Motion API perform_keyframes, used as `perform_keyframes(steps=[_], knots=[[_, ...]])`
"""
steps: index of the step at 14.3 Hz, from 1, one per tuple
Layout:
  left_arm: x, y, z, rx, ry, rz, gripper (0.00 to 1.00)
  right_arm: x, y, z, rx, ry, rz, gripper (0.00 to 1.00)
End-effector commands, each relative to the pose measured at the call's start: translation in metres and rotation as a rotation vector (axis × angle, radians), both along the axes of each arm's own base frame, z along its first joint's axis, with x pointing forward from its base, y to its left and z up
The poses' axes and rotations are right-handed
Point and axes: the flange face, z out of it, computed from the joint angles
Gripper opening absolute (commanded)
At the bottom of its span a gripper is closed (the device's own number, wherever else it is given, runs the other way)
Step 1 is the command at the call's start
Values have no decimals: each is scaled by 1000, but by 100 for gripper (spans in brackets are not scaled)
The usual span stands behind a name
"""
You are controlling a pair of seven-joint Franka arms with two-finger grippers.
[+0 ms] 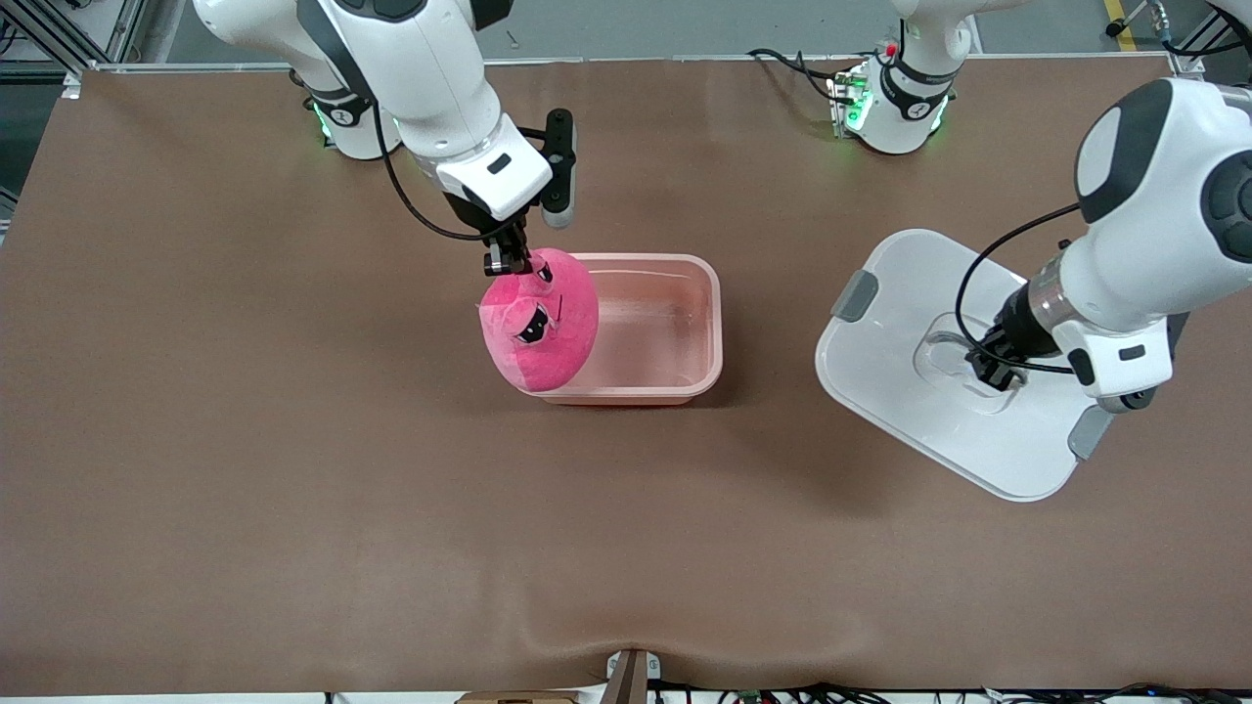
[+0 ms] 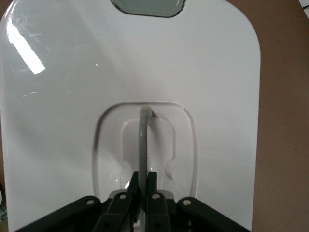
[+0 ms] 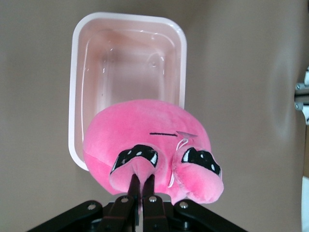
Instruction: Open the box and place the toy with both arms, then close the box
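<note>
The box (image 1: pixel 706 323) (image 3: pixel 77 96), a translucent pink tub, stands open and empty near the table's middle. The hot-pink plush toy (image 1: pixel 540 323) (image 3: pixel 145 140) hangs over the tub's end toward the right arm, eyes facing the front camera. My right gripper (image 1: pixel 509 259) (image 3: pixel 141 180) is shut on a fold of plush at one eye. The white lid (image 1: pixel 910 293) (image 2: pixel 72 96) with grey clips is tilted at the left arm's end of the table. My left gripper (image 1: pixel 990 370) (image 2: pixel 144 176) is shut on the lid's clear handle (image 2: pixel 143 140).
Brown table cover (image 1: pixel 293 489) lies mostly flat, with a ripple near the front camera's edge. The arm bases (image 1: pixel 895 103) stand at the edge farthest from the front camera. A small mount (image 1: pixel 631 675) sits at the nearest edge.
</note>
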Motion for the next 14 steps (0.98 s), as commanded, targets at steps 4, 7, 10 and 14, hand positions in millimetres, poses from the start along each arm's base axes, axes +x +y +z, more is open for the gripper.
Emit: perform_keyframes(steps=[4, 7, 10, 14], knots=[[-2, 4, 4, -22, 9, -53, 0, 5, -6, -14, -27, 4, 171, 0], [-3, 11, 9, -18, 3, -48, 0, 5, -8, -24, -41, 18, 195, 0], [-5, 21, 9, -16, 29, -120, 0, 4, -8, -28, -45, 24, 197, 0], [-6, 42, 12, -20, 50, -188, 0, 4, -9, -36, -56, 39, 197, 0]])
